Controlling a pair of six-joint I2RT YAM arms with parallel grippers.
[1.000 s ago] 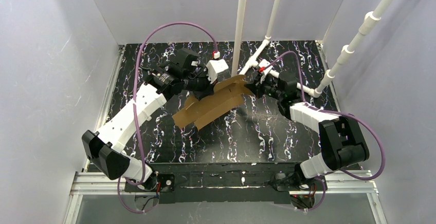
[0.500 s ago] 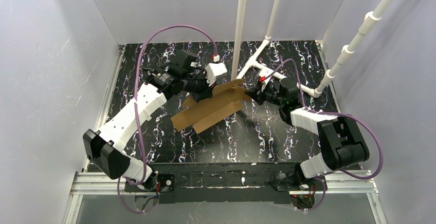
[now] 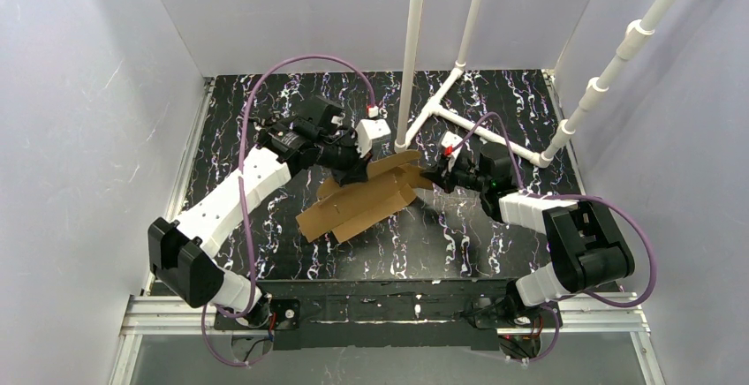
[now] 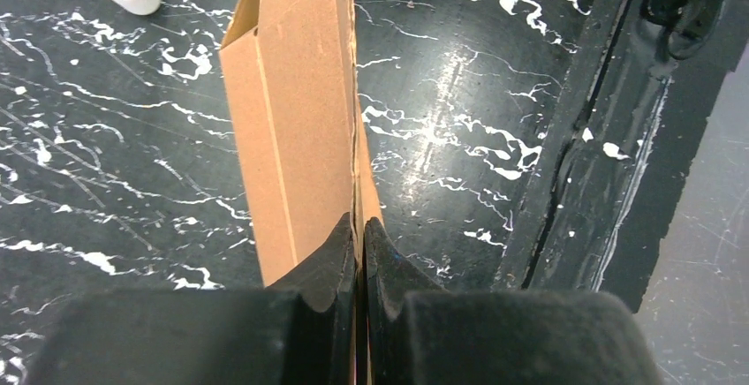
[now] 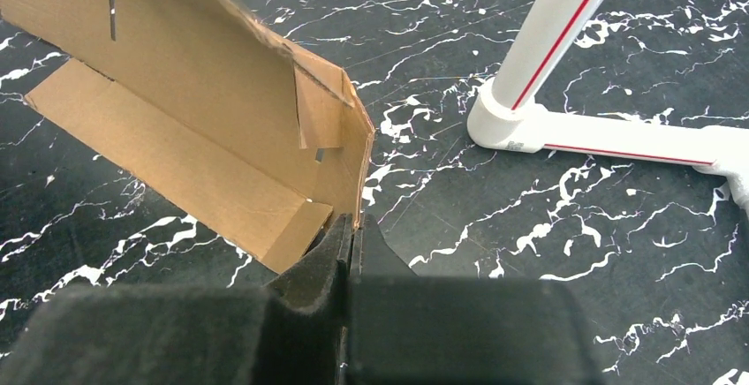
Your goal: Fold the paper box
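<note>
The paper box (image 3: 366, 198) is a plain brown cardboard sheet, partly folded, held slanted over the middle of the black marbled table. My left gripper (image 3: 358, 173) is shut on the sheet's far edge; in the left wrist view its fingertips (image 4: 359, 230) pinch a thin panel of the paper box (image 4: 296, 111) edge-on. My right gripper (image 3: 430, 176) is shut on the sheet's right end flap; in the right wrist view the gripper (image 5: 351, 223) clamps the edge of a raised end wall of the paper box (image 5: 194, 94), with a slit and creases showing.
A white pipe frame (image 3: 411, 49) stands at the back, its foot (image 5: 508, 124) close to the right gripper. Another slanted pipe (image 3: 609, 67) runs along the right wall. Grey walls enclose the table (image 3: 265, 102); a metal rail (image 3: 389, 310) lines the near edge.
Both grippers have carried the cardboard toward the near side and slightly lower. The right gripper moved down, pushing the end flap more upright. Both grips stayed shut.
</note>
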